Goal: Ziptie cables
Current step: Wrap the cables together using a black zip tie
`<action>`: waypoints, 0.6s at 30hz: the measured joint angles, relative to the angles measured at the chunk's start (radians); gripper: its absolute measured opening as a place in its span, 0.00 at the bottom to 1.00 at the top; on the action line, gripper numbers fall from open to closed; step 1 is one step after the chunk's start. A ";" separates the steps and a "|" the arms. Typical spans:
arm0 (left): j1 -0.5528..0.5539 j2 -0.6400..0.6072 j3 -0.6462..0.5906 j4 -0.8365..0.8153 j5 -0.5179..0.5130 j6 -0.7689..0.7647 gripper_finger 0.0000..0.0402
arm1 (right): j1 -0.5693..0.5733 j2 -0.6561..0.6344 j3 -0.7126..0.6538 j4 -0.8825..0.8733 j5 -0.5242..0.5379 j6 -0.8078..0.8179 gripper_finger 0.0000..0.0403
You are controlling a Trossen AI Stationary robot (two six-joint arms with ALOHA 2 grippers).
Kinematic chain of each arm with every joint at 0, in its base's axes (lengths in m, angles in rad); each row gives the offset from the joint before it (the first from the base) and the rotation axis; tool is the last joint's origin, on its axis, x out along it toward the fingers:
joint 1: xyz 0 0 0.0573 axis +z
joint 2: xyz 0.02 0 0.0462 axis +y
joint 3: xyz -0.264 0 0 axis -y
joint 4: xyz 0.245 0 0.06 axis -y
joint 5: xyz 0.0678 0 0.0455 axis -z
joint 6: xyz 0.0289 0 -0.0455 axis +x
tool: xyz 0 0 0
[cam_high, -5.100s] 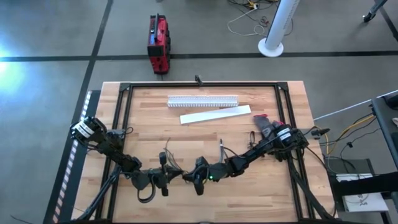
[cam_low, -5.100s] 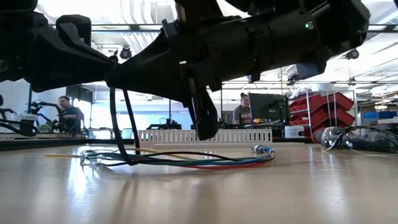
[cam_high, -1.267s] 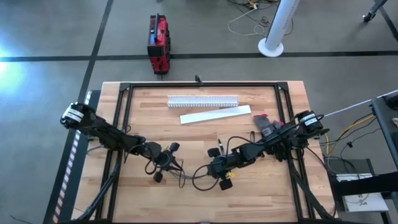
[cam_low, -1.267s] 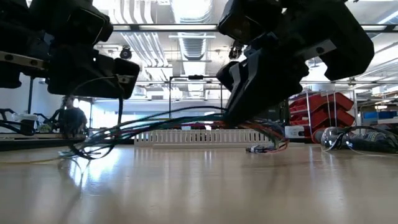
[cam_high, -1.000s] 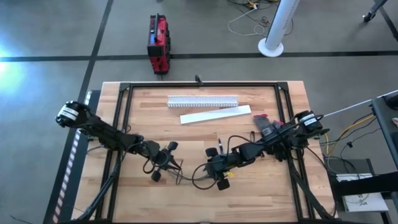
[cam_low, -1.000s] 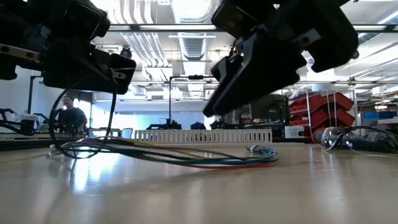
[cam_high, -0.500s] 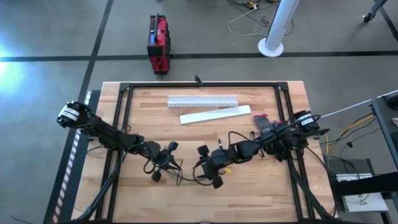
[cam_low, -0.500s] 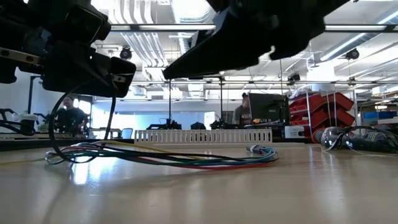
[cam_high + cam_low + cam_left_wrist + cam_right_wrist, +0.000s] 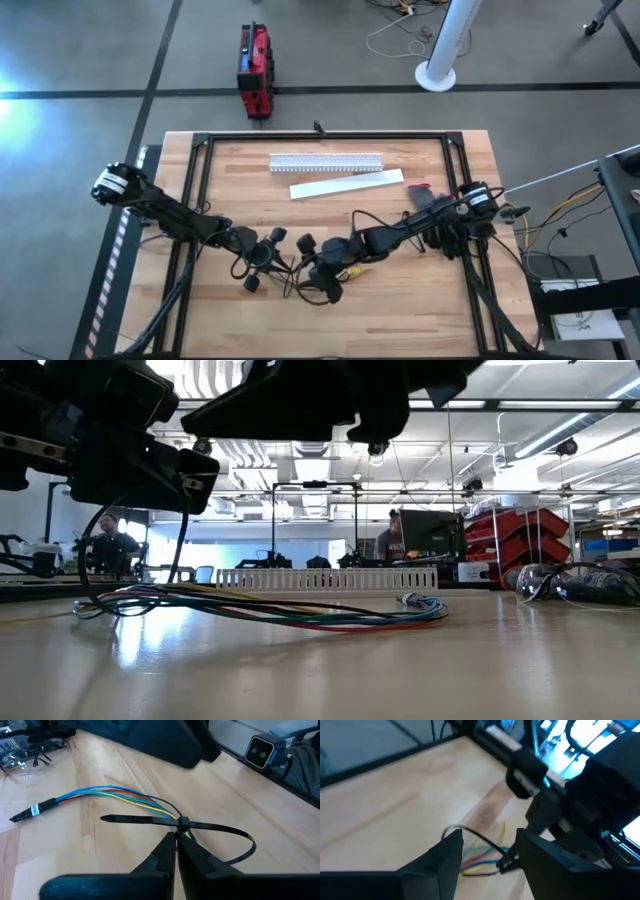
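1. Wooden counter [image 9: 420,290], high view: the left gripper [image 9: 262,262] sits low over the near-middle boards, and the right gripper [image 9: 318,270] hovers just beside it, so both can work the same spot on the cable bundle [image 9: 300,283]. A white slotted cable duct [image 9: 326,161] and its cover strip [image 9: 346,184] lie close together near the far edge, with almost no gap between.

2. Low view: the coloured cable bundle [image 9: 280,612] lies flat along the counter, one end looped under the left gripper [image 9: 183,485]. The right arm passes overhead, clear of the wires.

3. Left wrist view: the left gripper [image 9: 176,840] is pressed together, pinching the black zip tie [image 9: 200,827] at its locking head, where the strap loops around the bundle [image 9: 120,795]. Holding the head likely steadies it for tightening. The free tail [image 9: 135,819] points out over open wood.

4. Right wrist view: the right gripper [image 9: 487,852] is spread and empty, with the wires [image 9: 480,859] ahead between its fingers and room to close in.
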 joint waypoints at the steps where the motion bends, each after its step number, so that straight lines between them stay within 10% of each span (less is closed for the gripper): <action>1: 0.000 0.000 0.000 0.003 0.000 0.005 0.00 | -0.008 0.000 0.015 -0.031 -0.010 -0.012 0.42; 18: -0.003 0.011 -0.004 -0.034 0.002 -0.023 0.00 | -0.059 0.123 0.170 -0.209 -0.094 -0.100 0.36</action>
